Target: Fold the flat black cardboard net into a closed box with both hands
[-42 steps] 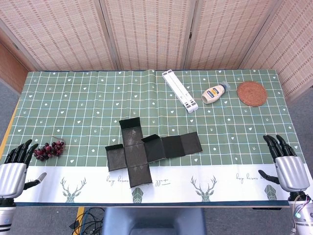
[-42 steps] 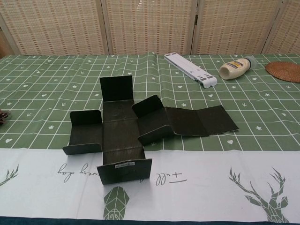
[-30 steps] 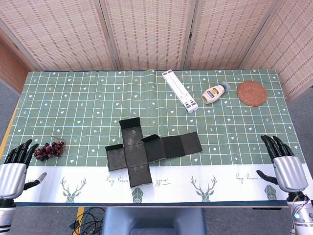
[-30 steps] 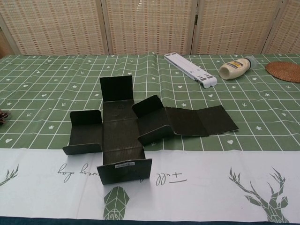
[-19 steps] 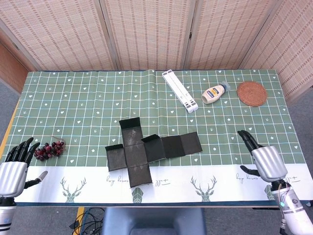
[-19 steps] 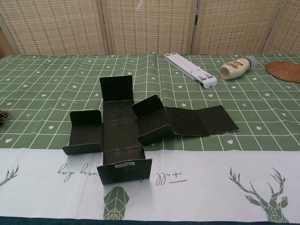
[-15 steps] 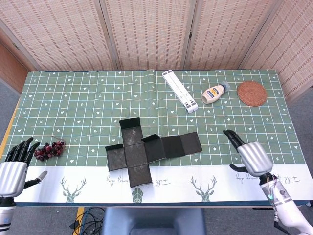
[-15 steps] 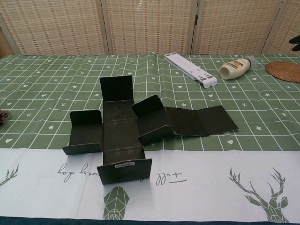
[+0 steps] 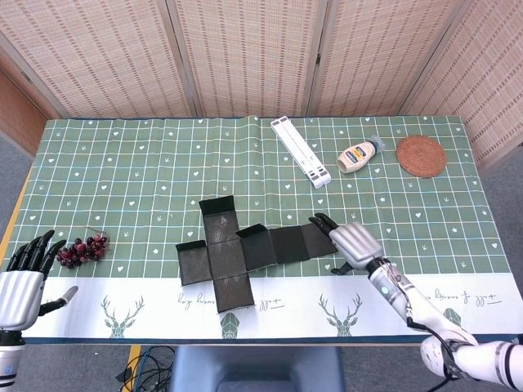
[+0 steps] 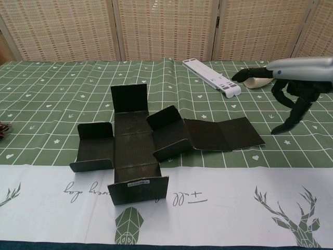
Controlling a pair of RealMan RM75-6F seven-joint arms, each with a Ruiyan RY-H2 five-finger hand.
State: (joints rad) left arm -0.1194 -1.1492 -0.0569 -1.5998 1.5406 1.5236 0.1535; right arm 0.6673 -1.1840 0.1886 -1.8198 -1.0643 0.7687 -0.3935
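— Where does the cardboard net point(image 9: 245, 249) lie?

— Near the front of the surface point(image 9: 122, 171), several flaps raised. The right robot hand point(image 9: 351, 241) hovers just beside its right end panel, fingers spread, holding nothing. The left robot hand point(image 9: 20, 282) sits at the front left corner, well apart, fingers apart and empty.

— Surroundings?

— Grapes point(image 9: 80, 250) beside the left robot hand. A white stand point(image 9: 301, 153), a squeeze bottle point(image 9: 359, 155) and a woven coaster point(image 9: 421, 156) at the back. Nothing lies between the right robot hand and the net.

— Obscured?

— In the chest view the right robot hand partly covers the bottle.
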